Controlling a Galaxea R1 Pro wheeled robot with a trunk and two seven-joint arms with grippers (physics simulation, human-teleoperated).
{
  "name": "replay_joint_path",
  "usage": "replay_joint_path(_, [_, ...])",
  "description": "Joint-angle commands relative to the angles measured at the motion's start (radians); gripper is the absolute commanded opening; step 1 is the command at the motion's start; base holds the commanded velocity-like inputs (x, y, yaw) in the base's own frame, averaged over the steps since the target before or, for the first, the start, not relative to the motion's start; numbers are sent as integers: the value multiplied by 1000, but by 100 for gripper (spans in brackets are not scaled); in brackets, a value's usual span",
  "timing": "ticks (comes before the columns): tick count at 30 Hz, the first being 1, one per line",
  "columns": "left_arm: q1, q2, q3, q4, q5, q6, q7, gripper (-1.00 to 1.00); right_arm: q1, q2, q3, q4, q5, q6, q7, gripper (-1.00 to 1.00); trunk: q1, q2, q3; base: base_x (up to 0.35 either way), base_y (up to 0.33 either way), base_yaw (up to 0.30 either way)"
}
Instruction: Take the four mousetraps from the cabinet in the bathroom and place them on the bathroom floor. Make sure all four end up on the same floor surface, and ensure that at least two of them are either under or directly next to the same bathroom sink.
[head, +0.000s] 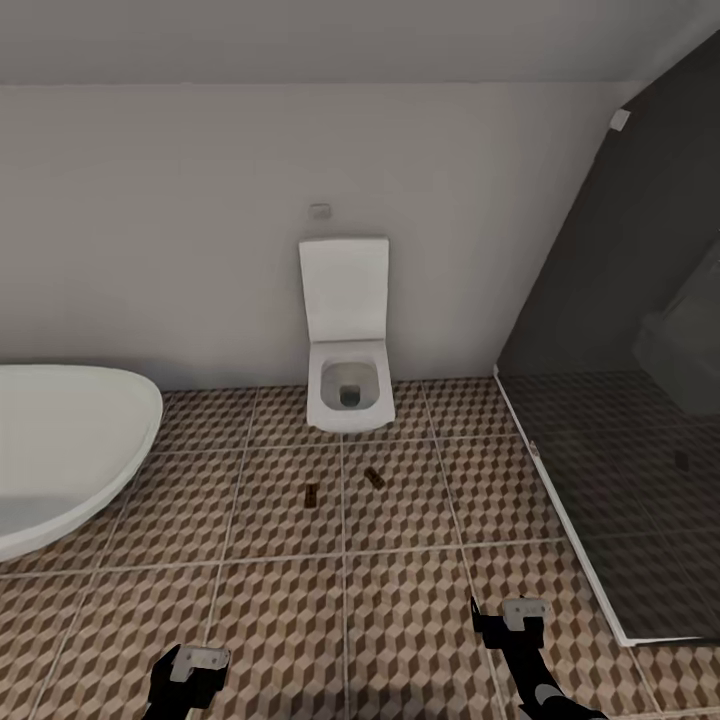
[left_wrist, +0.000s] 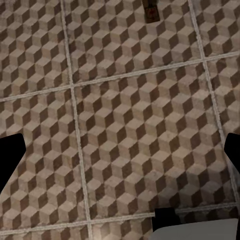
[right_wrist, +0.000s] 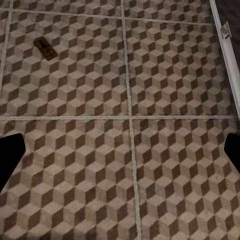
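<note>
Where the frame's lower edge cut both arms, left gripper (head: 190, 665) and right gripper (head: 508, 620) hung over the bathroom floor (head: 280, 620), fingers apart, nothing held. Mid-frame, two mousetraps lay flat on the tiles, well apart from the grippers: one (head: 312, 495) left of centre, another (head: 374, 478) nearby. Beyond stood a white toilet (head: 346, 395); a white bathtub (head: 60, 450) at left, a dark shower enclosure (head: 620, 480) at right.

open bathroom floor (head: 280, 600) ahead, toilet (head: 346, 340) beyond, shower enclosure (head: 620, 400) right, tub (head: 60, 450) left
</note>
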Motion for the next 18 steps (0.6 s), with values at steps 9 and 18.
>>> replay_joint_path(9, [-1,-2,-8,3,5,-4,1,100,0,0,9,1,-8,-3,-2,100,1,-2,13,0,0,0])
replay_joint_path(18, [0,-2,-8,3,5,-4,1,100,0,1,9,1,-8,-3,-2,100,1,-2,27,0,0,0])
